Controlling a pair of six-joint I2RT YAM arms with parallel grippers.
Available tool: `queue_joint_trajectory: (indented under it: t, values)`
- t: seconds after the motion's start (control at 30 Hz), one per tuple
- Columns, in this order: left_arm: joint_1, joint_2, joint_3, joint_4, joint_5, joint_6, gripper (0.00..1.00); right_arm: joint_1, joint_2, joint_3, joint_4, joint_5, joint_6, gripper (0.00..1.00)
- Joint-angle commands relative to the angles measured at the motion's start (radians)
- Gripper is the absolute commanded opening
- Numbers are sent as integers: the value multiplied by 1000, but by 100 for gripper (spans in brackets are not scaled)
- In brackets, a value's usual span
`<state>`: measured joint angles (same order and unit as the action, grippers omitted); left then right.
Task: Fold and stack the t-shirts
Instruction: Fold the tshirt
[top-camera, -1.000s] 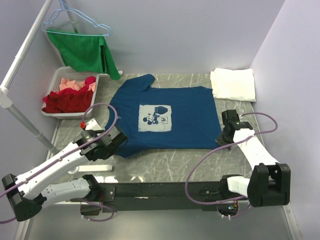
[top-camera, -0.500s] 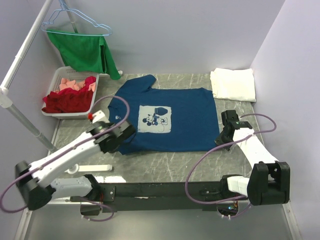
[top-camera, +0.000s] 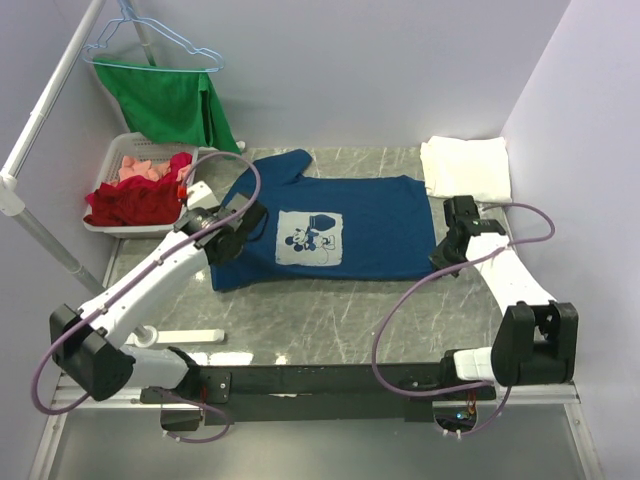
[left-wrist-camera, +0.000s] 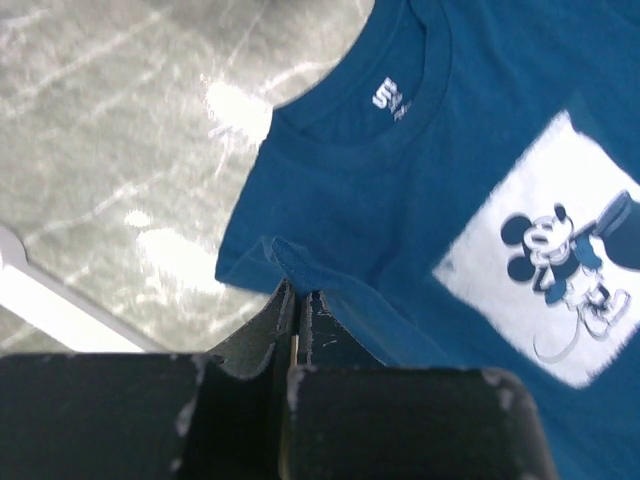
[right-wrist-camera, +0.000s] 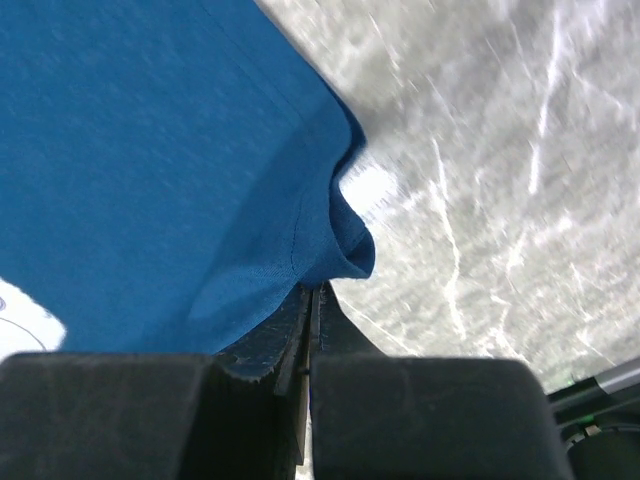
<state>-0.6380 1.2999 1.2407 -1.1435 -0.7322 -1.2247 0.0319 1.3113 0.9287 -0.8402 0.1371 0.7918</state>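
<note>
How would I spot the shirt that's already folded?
Look at the grey marble table, then its far right corner. There lies the white t-shirt, folded into a neat rectangle. Unlike the navy t-shirt spread beside it, it is plain, with no print.

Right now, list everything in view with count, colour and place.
navy t-shirt: one, white mouse print, spread on the table's middle.
white t-shirt: one, folded, far right corner.
green cloth: one, hanging at far left.
basket: one, white, far left.
clothes: a heap, red and pink, in the basket.
rack pole: one, white, left side.
table: one, grey marble.
left gripper: one, black, shut on the navy t-shirt's collar end.
right gripper: one, black, shut on its hem end.
</note>
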Motion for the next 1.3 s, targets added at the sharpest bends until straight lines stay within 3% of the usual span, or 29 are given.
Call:
queue_joint_trajectory:
  t: [0.0,0.5,1.27]
  values:
    - [57,45,46,99,-16,148,1,-9,57,76,15,32,11,0]
    - [189,294,181,318,66,393,1,-10,313,234,70,44,40,0]
    - [258,475,276,375,117,447,1,-9,540,440,64,41,20,0]
